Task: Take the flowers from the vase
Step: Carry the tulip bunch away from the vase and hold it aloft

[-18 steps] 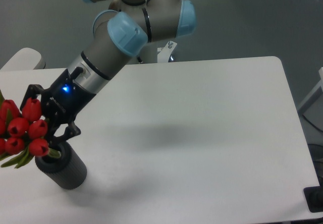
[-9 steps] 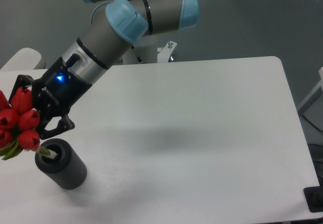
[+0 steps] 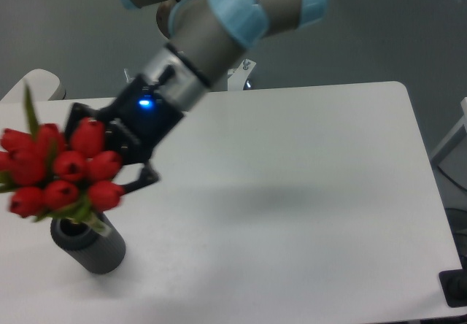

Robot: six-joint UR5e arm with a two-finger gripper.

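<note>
At the near left of the white rectangular table [image 3: 306, 193], the grey-and-blue arm's black two-finger gripper [image 3: 109, 160] has its fingers pinched around the stems of the tied bunch of red tulip flowers [image 3: 62, 171]. Buds sit above and left of the short dark ribbed cylindrical vase [image 3: 89, 245]; stem ends appear just at its mouth, though blur hides whether they are clear. Long axis: tilted, buds pointing up-left, stems down-right toward the vase.

Risk, as judged: stems catching the rim would tip the vase; a loose grip could drop the bunch.
</note>
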